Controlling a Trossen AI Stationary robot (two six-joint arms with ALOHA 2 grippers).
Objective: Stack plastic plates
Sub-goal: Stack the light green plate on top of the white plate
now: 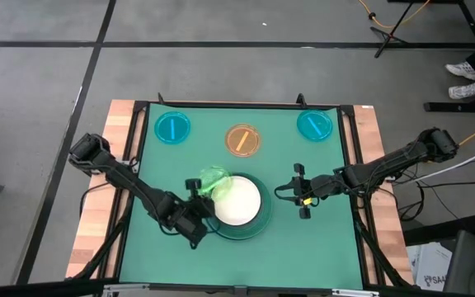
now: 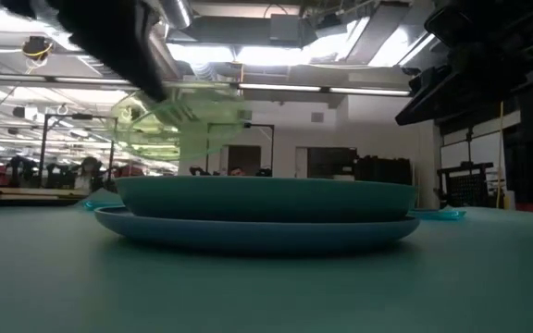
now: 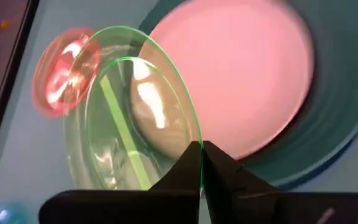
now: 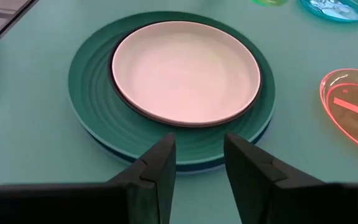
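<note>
A stack stands mid-table: a dark-green plate on a light-blue one, then a black plate under a white plate. My left gripper is shut on the translucent lime-green plate, over the stack's left edge. In the low view the lime-green plate hangs above the stack. My right gripper waits open, right of the stack. The orange plate and two cyan plates lie flat near the far edge. My left gripper pinches the lime-green plate's rim between its two fingers, at the rim's side nearest the gripper. The fingers come from the table's near-left side. The plate is lifted clear and tilted, above the stack's left edge.
Bare green mat lies in front of the stack and along both sides. A black frame rail and wooden strips border the mat. The orange plate sits just behind the stack.
</note>
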